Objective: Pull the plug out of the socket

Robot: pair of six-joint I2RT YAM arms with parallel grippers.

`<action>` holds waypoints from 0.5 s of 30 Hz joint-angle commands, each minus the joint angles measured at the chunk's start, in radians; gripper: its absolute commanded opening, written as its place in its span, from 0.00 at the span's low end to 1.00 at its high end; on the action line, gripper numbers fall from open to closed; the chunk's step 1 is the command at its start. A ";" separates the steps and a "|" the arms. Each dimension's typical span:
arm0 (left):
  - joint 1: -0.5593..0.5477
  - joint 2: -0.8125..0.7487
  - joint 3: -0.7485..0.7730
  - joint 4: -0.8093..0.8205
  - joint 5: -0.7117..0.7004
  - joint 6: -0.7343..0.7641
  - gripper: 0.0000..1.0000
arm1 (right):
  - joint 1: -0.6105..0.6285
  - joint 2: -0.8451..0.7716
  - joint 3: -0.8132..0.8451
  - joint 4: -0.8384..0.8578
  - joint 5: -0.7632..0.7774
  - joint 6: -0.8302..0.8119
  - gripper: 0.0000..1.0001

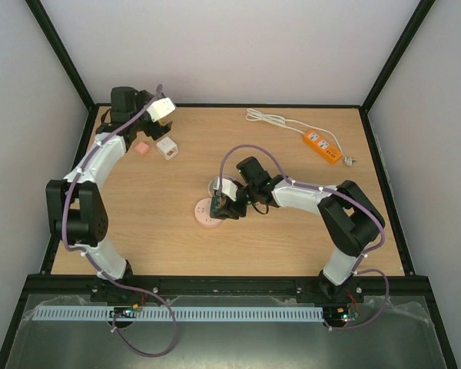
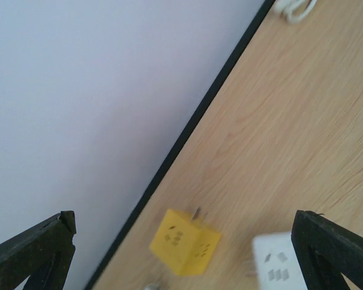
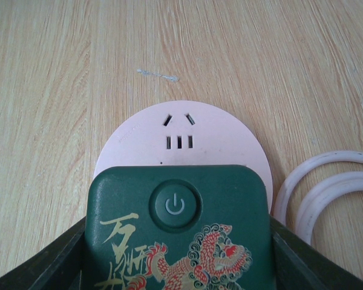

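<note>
A round pink socket (image 3: pixel 181 130) lies flat on the wooden table, also in the top view (image 1: pixel 204 214). A dark green plug (image 3: pixel 178 223) with a power button and a dragon print covers its near half. My right gripper (image 3: pixel 178 257) is shut on the green plug (image 1: pixel 221 206), one finger on each side. Whether the prongs sit in the socket is hidden. My left gripper (image 2: pixel 184 220) is open and empty, raised at the far left back of the table (image 1: pixel 150 106).
A yellow cube adapter (image 2: pixel 184 241) and a white cube adapter (image 2: pixel 278 266) lie below the left gripper, near the black table edge (image 2: pixel 187 130). An orange power strip (image 1: pixel 323 146) with a white cord (image 1: pixel 273 118) lies back right. A white cord loop (image 3: pixel 317 181) lies beside the socket.
</note>
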 commanded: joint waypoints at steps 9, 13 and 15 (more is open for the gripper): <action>-0.004 -0.180 -0.118 -0.035 0.389 -0.507 0.99 | 0.006 -0.031 0.013 -0.098 0.066 -0.008 0.80; -0.010 -0.188 -0.153 -0.186 0.448 -0.404 0.99 | 0.005 -0.062 0.017 -0.110 0.064 -0.028 0.82; -0.008 -0.185 -0.172 -0.271 0.464 -0.347 0.99 | 0.005 -0.074 0.017 -0.125 0.067 -0.055 0.81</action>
